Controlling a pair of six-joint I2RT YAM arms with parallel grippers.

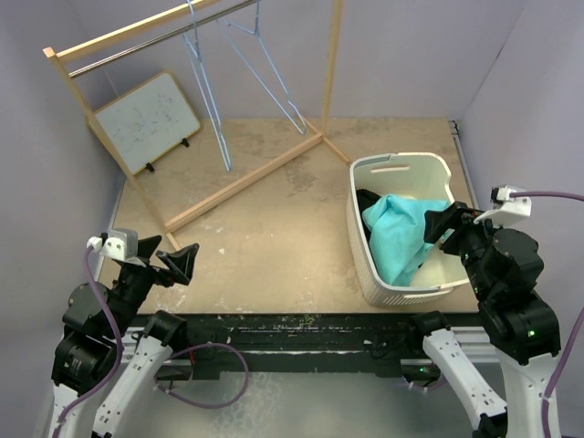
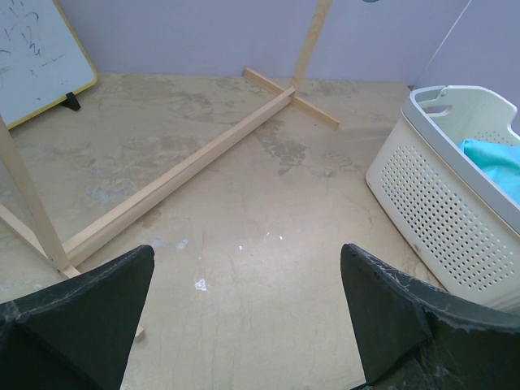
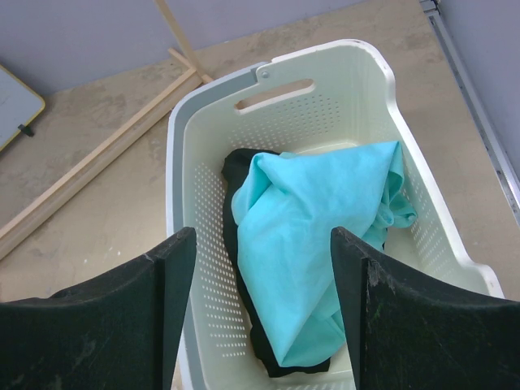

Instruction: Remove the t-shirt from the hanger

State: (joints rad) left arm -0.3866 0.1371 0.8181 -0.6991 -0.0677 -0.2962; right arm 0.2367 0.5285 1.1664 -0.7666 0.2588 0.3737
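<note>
A teal t-shirt [image 1: 397, 235] lies crumpled in the white basket [image 1: 401, 162], on top of a black garment [image 3: 236, 175]. In the right wrist view the t-shirt [image 3: 309, 236] fills the basket's [image 3: 268, 69] middle. Two bare light-blue wire hangers [image 1: 208, 82] hang from the rail of the wooden rack [image 1: 146, 36] at the back. My right gripper [image 1: 447, 224] hovers open over the basket's right side, and its jaws [image 3: 262, 244] hold nothing. My left gripper [image 1: 182, 265] is open and empty, high over the table at the near left [image 2: 248, 301].
A small whiteboard [image 1: 146, 120] leans at the back left behind the rack's post. The rack's base beam [image 2: 179, 183] runs diagonally across the table. The basket [image 2: 447, 203] stands at the right, near the table's front edge. Purple walls enclose three sides.
</note>
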